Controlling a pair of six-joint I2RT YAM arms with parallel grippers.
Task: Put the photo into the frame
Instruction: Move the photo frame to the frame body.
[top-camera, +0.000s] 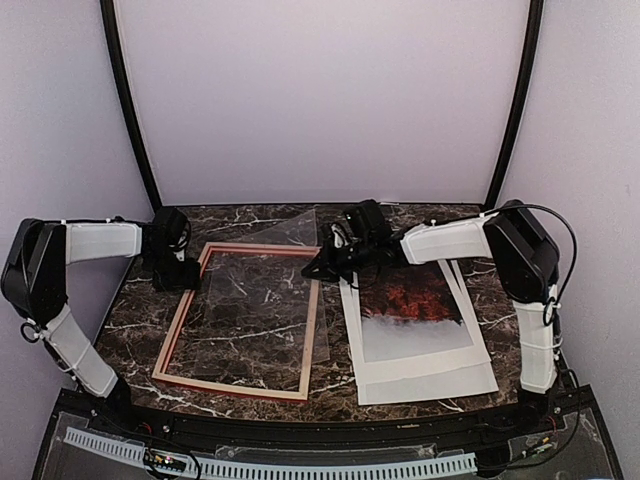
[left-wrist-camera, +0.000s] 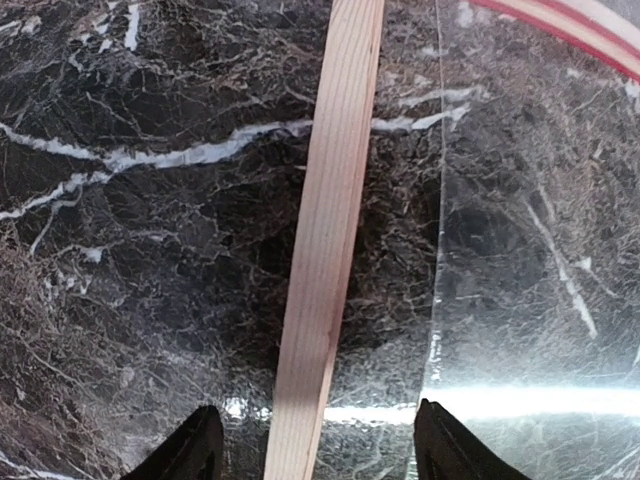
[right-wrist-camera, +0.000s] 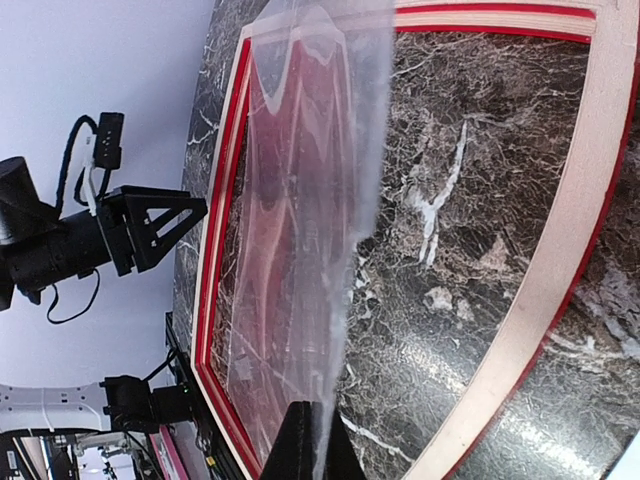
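The step in hand looks like seating the pane (right-wrist-camera: 300, 200) in the frame (left-wrist-camera: 335, 180), which lies back-up. The right pincer (right-wrist-camera: 312, 447) is clamped on the pane's edge, and the sheet runs ahead of it, askew over the frame. The left pincer (left-wrist-camera: 320, 450) stands apart astride a rail, touching neither side. The photo (top-camera: 410, 305) lies behind the right pincer, under its arm. Next, probably: lower the pane square inside the rails while the left steadies the frame.

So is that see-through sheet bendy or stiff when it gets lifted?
Probably bendy: the clear sheet curves up to the right fingers while its far end seems to rest on the frame. Likely light, since one edge pinch lifts it. Its glossy surface may be slippery.
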